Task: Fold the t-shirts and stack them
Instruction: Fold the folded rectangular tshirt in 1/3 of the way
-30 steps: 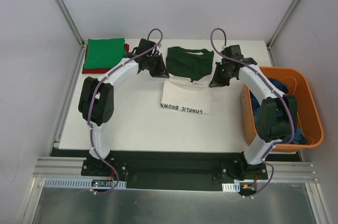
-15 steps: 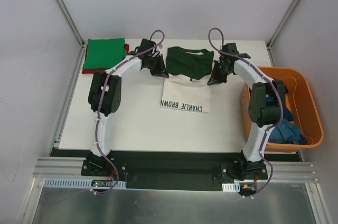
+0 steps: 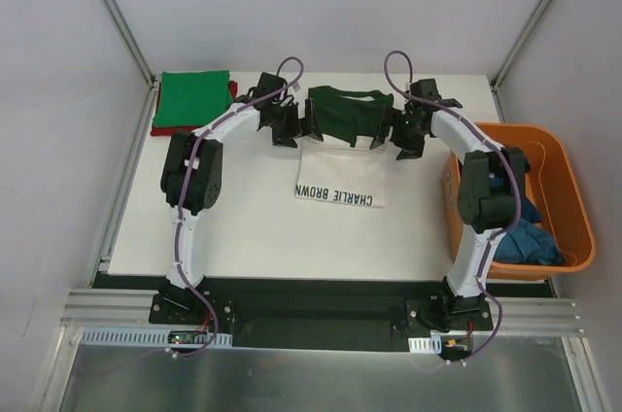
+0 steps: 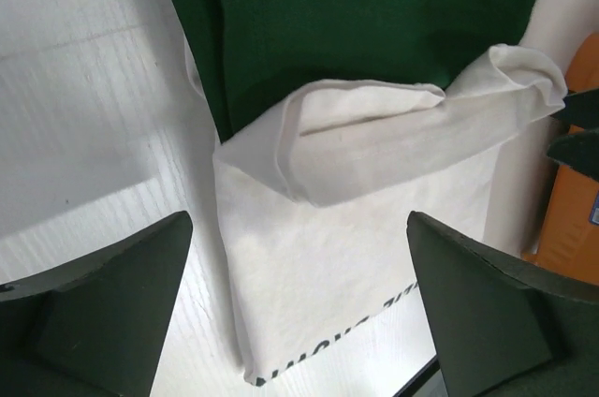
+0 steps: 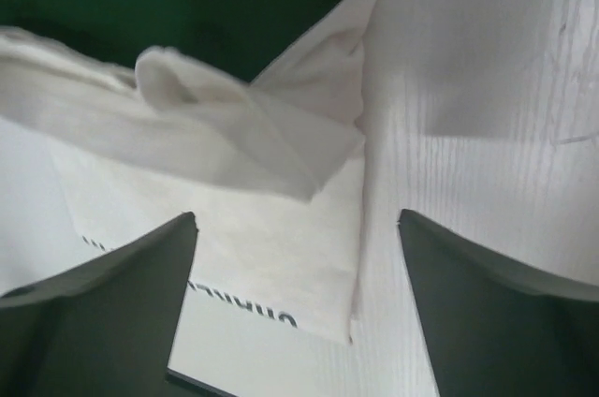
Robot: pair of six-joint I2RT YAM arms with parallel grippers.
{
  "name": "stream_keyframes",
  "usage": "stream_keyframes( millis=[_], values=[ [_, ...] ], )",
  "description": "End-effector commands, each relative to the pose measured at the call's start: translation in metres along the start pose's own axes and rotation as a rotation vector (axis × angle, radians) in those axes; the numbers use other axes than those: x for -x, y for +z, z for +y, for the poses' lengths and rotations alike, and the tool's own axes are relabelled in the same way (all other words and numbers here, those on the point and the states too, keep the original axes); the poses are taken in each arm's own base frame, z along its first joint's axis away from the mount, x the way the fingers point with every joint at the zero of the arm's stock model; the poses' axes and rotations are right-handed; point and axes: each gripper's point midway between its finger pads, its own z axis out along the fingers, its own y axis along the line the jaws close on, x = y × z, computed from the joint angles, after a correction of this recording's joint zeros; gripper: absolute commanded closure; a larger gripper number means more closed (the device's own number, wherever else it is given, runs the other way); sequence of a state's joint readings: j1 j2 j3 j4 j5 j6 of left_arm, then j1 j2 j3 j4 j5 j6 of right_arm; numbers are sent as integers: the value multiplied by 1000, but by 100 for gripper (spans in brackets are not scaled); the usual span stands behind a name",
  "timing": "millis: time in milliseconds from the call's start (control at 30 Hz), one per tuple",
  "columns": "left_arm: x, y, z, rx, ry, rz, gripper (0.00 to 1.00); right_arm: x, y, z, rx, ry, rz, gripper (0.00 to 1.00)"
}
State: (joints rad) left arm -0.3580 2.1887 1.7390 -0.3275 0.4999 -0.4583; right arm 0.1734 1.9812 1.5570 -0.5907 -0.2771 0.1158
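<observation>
Both grippers open over the half-folded white tee

The white tee (image 3: 340,164) lies at the far middle of the table (image 3: 243,227), its dark green top part doubled over soft, rumpled white cloth, with black lettering along the near edge. The left gripper (image 3: 294,130) and right gripper (image 3: 387,132) flank it with jaws wide and holding nothing; a second ago both were shut at its corners. A folded green shirt (image 3: 192,98) on a red shirt (image 3: 160,127) sits far left. A blue shirt (image 3: 530,237) fills the orange tub (image 3: 573,203) at right.
</observation>
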Motion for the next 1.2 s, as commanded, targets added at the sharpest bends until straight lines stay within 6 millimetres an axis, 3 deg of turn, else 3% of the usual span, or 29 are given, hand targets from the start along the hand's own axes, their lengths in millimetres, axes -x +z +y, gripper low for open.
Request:
stream_keyframes(
  millis=[0, 33, 100, 133, 167, 200, 233, 267, 367, 400, 433, 533, 567, 600, 667, 733, 800, 933, 967, 1000, 1033, 1067, 1100, 1133, 1167],
  values=[
    [3, -57, -29, -30, 49, -79, 1, -15, -52, 17, 59, -47, -72, 3],
    [0, -70, -35, -30, 48, -96, 1, -22, -55, 16, 56, -54, -69, 3],
    [-24, -73, -19, 18, 9, -72, 1, -39, -63, 20, 75, -85, -60, 3],
    [-27, -87, -24, 16, 7, -95, 1, -47, -63, 28, 105, -124, -54, 3],
    [-45, -86, -11, 49, -20, -72, 1, -52, -64, 33, 127, -144, -50, 3],
    [-52, -90, -10, 53, -28, -72, 1, -59, -63, 38, 147, -159, -41, 3],
    [-54, -102, -16, 44, -32, -96, 1, -66, -61, 54, 205, -184, -28, 3],
    [-69, -101, -8, 57, -50, -76, 1, -69, -59, 62, 233, -189, -16, 3],
    [-87, -108, -2, 72, -81, -71, 1, -70, -40, 85, 279, -207, -2, 3],
    [-90, -109, 0, 77, -87, -71, 0, -70, -26, 86, 271, -201, 16, 3],
    [-93, -112, -1, 75, -93, -74, 1, -56, -26, 103, 307, -222, -19, 3],
    [-103, -113, 3, 78, -106, -63, 1, -30, 3, 113, 310, -197, -48, 3],
    [-105, -113, 4, 81, -109, -62, 1, -9, 2, 123, 317, -204, -98, 3],
    [-107, -113, 5, 83, -110, -61, 1, 1, 20, 120, 294, -196, -102, 3],
    [-108, -116, 6, 86, -107, -71, 1, 39, 36, 122, 264, -182, -168, 3],
    [-110, -117, 5, 83, -107, -68, 1, 62, 41, 119, 262, -137, -194, 3],
    [-111, -116, 5, 74, -109, -61, 1, 80, 34, 126, 302, -112, -209, 3],
    [-116, -110, 7, 68, -124, -45, 1, 69, 4, 133, 327, -167, -227, 3],
    [-117, -108, 5, 56, -128, -35, 1, 69, -23, 140, 343, -189, -269, 3],
    [-118, -103, 5, 54, -129, -25, 0, 52, -18, 125, 313, -180, -238, 3],
    [-117, -100, 4, 51, -127, -21, 1, 48, -25, 116, 279, -181, -257, 3],
    [-118, -97, 3, 51, -127, -12, 1, 44, -51, 113, 270, -185, -300, 3],
    [-119, -91, 4, 52, -131, 4, 1, 38, -57, 105, 249, -178, -319, 3],
    [-120, -88, 5, 54, -134, 12, 1, 12, -44, 80, 195, -166, -278, 3],
    [-116, -85, 4, 52, -133, 9, 1, 6, -67, 80, 209, -177, -322, 3]
  ],
)
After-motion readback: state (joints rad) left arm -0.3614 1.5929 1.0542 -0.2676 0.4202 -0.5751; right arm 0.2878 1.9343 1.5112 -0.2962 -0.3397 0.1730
